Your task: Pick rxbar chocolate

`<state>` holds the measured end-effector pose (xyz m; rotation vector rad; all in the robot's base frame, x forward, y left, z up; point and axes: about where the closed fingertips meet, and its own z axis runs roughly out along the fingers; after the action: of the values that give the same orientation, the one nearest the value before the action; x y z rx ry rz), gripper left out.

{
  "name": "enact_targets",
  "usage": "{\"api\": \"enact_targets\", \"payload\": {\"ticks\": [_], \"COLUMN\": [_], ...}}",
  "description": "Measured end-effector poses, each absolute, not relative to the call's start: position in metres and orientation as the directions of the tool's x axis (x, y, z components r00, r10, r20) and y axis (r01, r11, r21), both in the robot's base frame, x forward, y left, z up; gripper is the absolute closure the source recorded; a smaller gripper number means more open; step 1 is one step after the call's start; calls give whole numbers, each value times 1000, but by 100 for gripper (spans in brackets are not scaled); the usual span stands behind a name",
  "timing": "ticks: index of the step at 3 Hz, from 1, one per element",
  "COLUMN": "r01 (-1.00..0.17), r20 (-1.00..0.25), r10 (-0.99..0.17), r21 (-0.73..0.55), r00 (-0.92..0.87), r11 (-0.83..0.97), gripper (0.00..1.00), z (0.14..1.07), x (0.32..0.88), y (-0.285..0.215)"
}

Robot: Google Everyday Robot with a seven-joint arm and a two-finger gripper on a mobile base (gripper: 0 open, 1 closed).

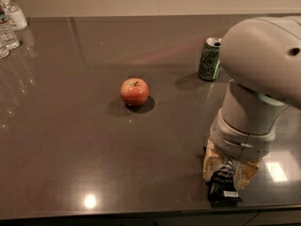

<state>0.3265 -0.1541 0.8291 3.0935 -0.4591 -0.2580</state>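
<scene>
The rxbar chocolate (223, 186) is a black glossy bar with white lettering and a small white label at its near end. It lies on the dark countertop (70, 140) close to the front edge at the right. My gripper (229, 168) points down over it, with a tan finger on each side of the bar's far half. The bar's near end sticks out below the fingers. The large grey arm hides the rest of the bar.
A red apple (134, 92) sits in the middle of the counter. A green soda can (209, 59) stands behind the arm at the right. Clear bottles (10, 25) stand at the far left corner. The front edge runs just below the bar.
</scene>
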Motion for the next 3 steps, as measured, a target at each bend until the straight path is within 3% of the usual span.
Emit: {"api": "enact_targets", "payload": {"ticks": [1, 3], "r01": [-291, -342], "r20": [-163, -157], "r10": [-292, -335], "r21": [29, -21], "r00": [942, 929], "r11": [-956, -939], "gripper": [100, 100], "z": [830, 859], "x": [327, 343], "y": [-155, -153]}}
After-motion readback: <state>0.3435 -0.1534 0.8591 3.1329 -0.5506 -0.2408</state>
